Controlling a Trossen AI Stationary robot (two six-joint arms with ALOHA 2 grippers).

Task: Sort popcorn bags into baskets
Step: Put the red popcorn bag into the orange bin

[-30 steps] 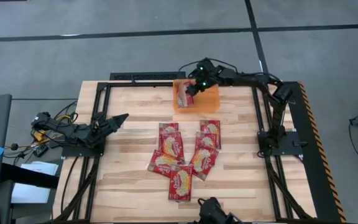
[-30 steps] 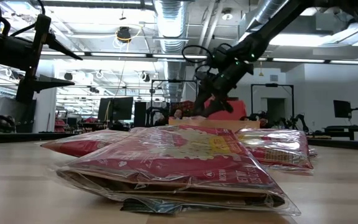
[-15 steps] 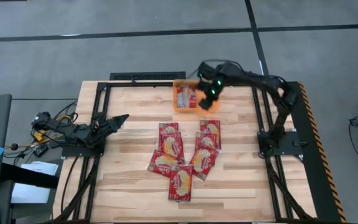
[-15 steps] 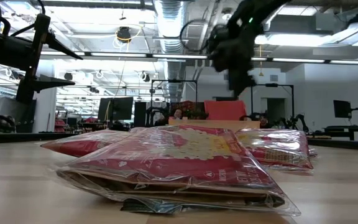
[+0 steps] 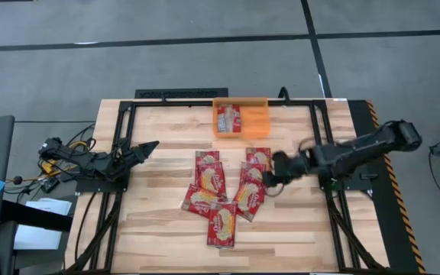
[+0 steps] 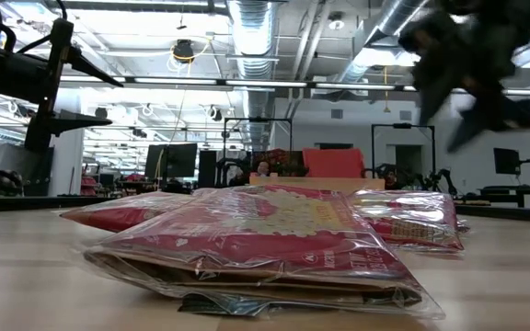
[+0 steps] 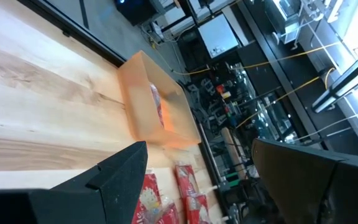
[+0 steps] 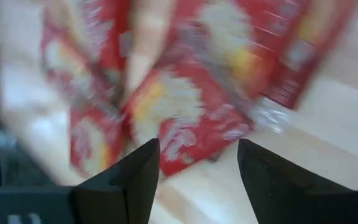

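Observation:
Several red popcorn bags (image 5: 226, 191) with cream centres lie flat and overlapping in a cluster mid-table; they fill the foreground of the low view (image 6: 265, 230). One more bag (image 5: 227, 119) lies in the left half of the orange basket (image 5: 252, 121) at the far edge, also seen in the left wrist view (image 7: 143, 93). My right gripper (image 5: 272, 177) is open at the cluster's right side, well above the bags (image 8: 191, 93), with nothing between its fingers (image 8: 197, 149). My left gripper (image 5: 153, 143) is open and waits at the table's left side.
A black metal frame (image 5: 174, 94) borders the table's far, left and right sides. The right arm (image 5: 357, 149) reaches across the right part of the table. Bare wood lies between the basket and the cluster, and left of the cluster.
My right gripper was at the basket with a bag one second ago; that bag now lies in the basket. The gripper has since swung away from the basket toward the near edge and come to the right side of the cluster. The left arm kept still.

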